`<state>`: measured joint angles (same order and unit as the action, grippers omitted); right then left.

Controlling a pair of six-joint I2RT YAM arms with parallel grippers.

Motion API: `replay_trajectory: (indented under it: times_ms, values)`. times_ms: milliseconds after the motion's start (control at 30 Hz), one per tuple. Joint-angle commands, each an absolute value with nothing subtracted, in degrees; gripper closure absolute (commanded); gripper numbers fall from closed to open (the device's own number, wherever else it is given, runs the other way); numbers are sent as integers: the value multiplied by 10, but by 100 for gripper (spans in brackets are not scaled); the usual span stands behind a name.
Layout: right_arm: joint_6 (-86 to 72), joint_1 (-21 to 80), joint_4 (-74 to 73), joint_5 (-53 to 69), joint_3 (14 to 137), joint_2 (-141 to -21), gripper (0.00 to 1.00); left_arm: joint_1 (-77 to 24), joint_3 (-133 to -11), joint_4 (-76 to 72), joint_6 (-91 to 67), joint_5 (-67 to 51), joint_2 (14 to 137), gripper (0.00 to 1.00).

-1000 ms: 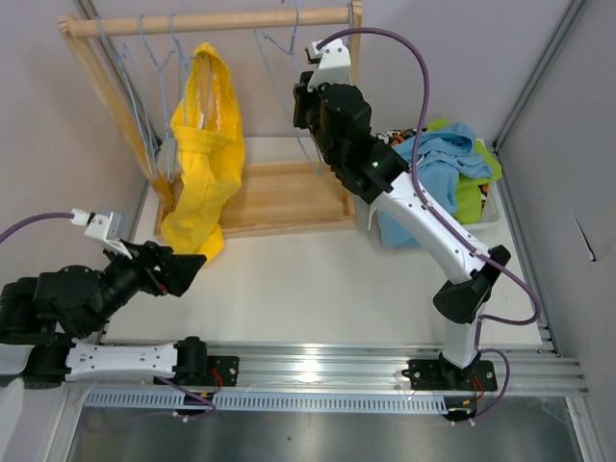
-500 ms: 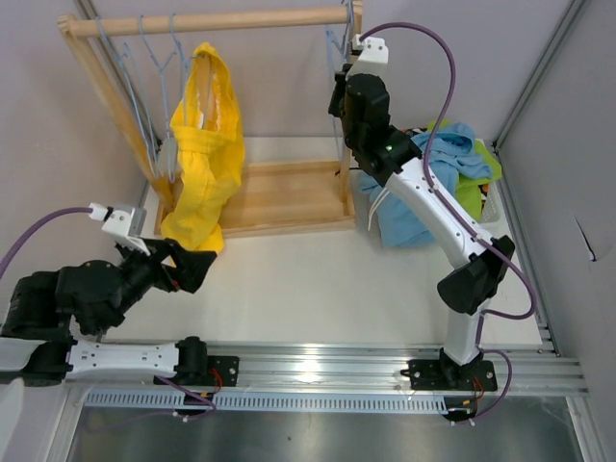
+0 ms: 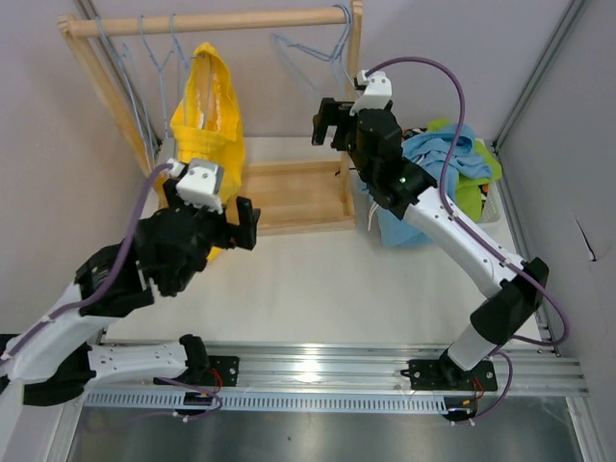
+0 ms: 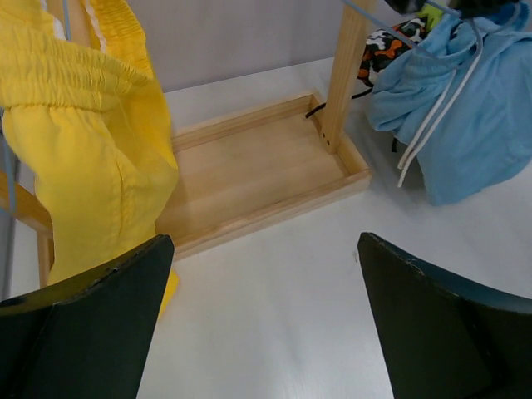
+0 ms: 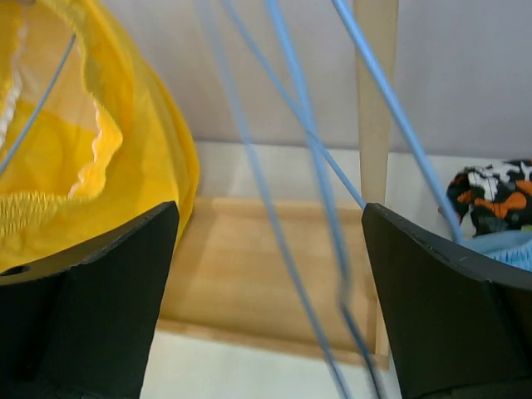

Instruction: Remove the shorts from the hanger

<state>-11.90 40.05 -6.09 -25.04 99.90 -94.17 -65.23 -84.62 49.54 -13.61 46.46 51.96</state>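
Yellow fabric is the only cloth on the rack. The yellow shorts (image 3: pixel 205 125) hang at the upper left of the top view, with the waistband stretched over a thin blue hanger (image 5: pixel 41 98) under the wooden rail (image 3: pixel 207 21). The other pairs lie in a heap at the right of the frame, the light blue shorts (image 3: pixel 438 168) on top. So I judge that one pair is not yet removed.

The left pincer (image 3: pixel 231 231) is wide open and holds nothing. It is just beside the lower part of the yellow shorts, above the table (image 3: pixel 318 279). The right pincer (image 3: pixel 329 130) is also open and empty, in front of an empty hanger (image 3: pixel 308 53) at the upper middle of the frame.

To do this step well, I think the left pincer should take a thick fold of the leg, not only the hem. Then it should pull slowly downward and toward the bottom of the frame, so that the elastic slips off the wire. If the hanger swings or slides along the rail, the right pincer could steady it first. A sideways pull may drag the whole rack.
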Motion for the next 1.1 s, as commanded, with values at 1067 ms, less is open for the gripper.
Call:
replay_trajectory:
  times_ms: [1067]
  values:
    - [-134,403,-178,-231,681,-479,0,-142,-1275,429,-2,125,890,1]
